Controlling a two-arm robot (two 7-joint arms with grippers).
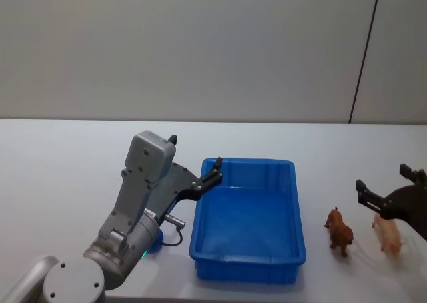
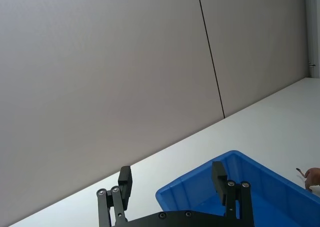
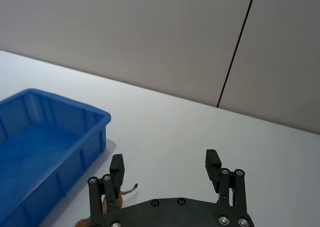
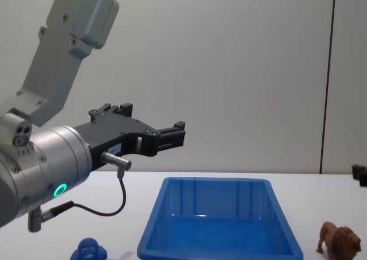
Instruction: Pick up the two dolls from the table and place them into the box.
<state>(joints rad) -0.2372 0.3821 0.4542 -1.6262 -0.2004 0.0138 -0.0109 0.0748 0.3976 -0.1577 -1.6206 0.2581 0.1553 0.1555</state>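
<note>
The blue box (image 1: pixel 245 271) stands empty on the white table (image 1: pixel 60 163), in front of me at the middle. To its right stand the two dolls: a brown lion (image 1: pixel 339 231) and, farther right, a pale pink pig (image 1: pixel 389 236). My right gripper (image 1: pixel 381 179) hovers open just above and behind the pig, holding nothing. In the right wrist view its fingers (image 3: pixel 117 165) spread over the table, with the lion's tail (image 3: pixel 128 189) below them. My left gripper (image 1: pixel 195 152) hangs open and empty above the box's left rim. The lion (image 4: pixel 341 240) stands right of the box (image 4: pixel 218 181).
A small blue figure (image 4: pixel 90 250) sits on the table beside my left arm's base, left of the box. A grey wall with a dark vertical seam (image 1: pixel 363 56) runs behind the table. Bare tabletop lies at the far left and behind the box.
</note>
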